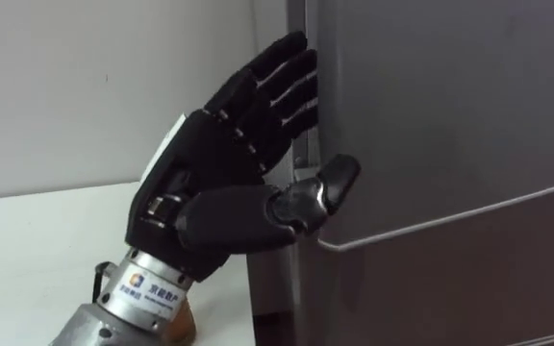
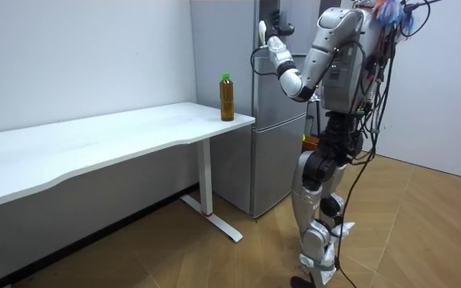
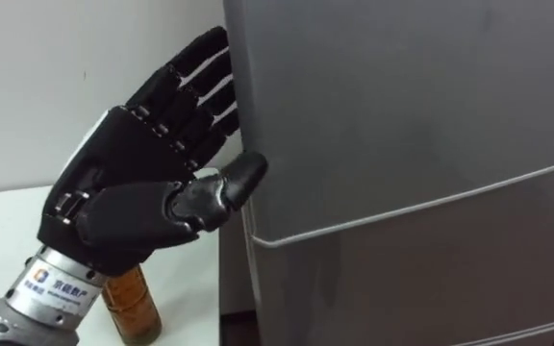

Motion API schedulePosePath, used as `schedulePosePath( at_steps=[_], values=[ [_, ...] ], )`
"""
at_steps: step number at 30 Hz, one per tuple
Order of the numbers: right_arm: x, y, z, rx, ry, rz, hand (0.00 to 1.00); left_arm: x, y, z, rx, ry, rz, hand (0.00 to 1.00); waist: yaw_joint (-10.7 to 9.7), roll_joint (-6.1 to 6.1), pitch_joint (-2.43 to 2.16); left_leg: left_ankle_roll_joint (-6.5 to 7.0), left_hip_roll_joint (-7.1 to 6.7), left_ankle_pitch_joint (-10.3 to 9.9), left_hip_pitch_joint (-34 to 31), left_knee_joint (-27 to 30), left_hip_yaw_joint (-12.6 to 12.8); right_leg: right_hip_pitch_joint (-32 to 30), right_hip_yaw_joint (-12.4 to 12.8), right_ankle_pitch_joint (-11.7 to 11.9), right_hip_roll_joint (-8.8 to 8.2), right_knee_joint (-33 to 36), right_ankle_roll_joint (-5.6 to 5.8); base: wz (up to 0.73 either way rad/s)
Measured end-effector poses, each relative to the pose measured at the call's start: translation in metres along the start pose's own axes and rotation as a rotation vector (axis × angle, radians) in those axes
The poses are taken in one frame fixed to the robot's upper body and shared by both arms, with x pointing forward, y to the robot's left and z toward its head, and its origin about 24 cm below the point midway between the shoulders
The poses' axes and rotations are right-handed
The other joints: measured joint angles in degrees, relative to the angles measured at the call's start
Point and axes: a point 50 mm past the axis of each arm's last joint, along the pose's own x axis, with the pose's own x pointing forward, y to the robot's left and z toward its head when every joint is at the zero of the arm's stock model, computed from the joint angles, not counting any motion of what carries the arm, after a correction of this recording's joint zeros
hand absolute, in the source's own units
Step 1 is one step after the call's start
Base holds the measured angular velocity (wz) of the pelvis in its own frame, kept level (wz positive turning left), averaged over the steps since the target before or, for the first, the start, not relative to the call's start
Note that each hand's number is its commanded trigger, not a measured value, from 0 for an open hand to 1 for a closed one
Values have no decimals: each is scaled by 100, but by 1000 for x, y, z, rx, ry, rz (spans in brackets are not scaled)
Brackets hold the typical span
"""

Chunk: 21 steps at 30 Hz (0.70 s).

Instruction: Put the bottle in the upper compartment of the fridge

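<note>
The left robot hand (image 1: 224, 159), spread open at the edge of the upper fridge door (image 1: 431, 115), holds nothing; the bottle (image 3: 131, 300) stands below it on the worktop (image 1: 27, 250), likely rigid, slippery, best gripped around its middle.

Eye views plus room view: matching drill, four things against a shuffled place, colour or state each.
Things:
1. left hand
2. bottle
3. fridge
4. table

Place, colour or state:
A. white
B. stands on the table's corner nearest the fridge
C. fingers straight, at the edge of the fridge door
D. grey

Pairs: 1-C, 2-B, 3-D, 4-A.
</note>
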Motion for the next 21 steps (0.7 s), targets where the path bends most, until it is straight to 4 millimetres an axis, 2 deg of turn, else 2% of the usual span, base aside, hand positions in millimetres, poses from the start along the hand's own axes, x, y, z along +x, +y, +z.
schedulePosePath(
  at_steps=[1, 2, 5, 7, 8, 18, 21],
  values=[
    [0, 0, 0, -1, 0, 3, 0, 1, -3, -2, -22, -1, -17, 76, 1, 0, 1, 0, 2, 0, 6, 0, 26, 1, 4, 2, -5, 2, 3, -4],
    [0, 0, 0, -2, -1, 5, 0, 1, -6, -3, -35, 2, -29, 64, 2, 6, 3, 0, 3, 0, 10, 0, 55, 2, 11, 4, -6, 3, 5, -5],
    [0, 0, 0, -3, -4, 5, 0, 2, -10, -11, -54, 30, -71, 51, -11, 22, 11, 0, 0, 0, 9, -1, 61, -2, 11, 9, -3, 3, 1, -1],
    [0, 0, 1, -2, -9, 4, 0, 2, -14, -18, -68, 66, -109, 13, -18, 48, 24, 0, 4, 0, 6, -1, 71, -12, 15, 14, 4, 2, -7, -3],
    [0, 0, 1, -3, -11, 4, 0, 2, -14, -19, -69, 72, -114, 0, -20, 55, 24, 0, 4, 0, 4, -1, 73, -18, 17, 15, 5, 2, -8, 0],
    [0, 1, 2, -1, -19, 5, 0, 0, -26, -27, -87, 127, -254, 0, -170, 121, 39, 0, 14, 1, 12, -1, 113, -29, 39, 24, 14, 4, -18, -1],
    [0, 1, 3, -1, -20, 6, 0, 0, -35, -34, -107, 152, -303, 0, -183, 128, 41, 0, 12, 1, 18, -1, 119, -29, 92, 22, 22, 1, -16, -1]
  ],
)
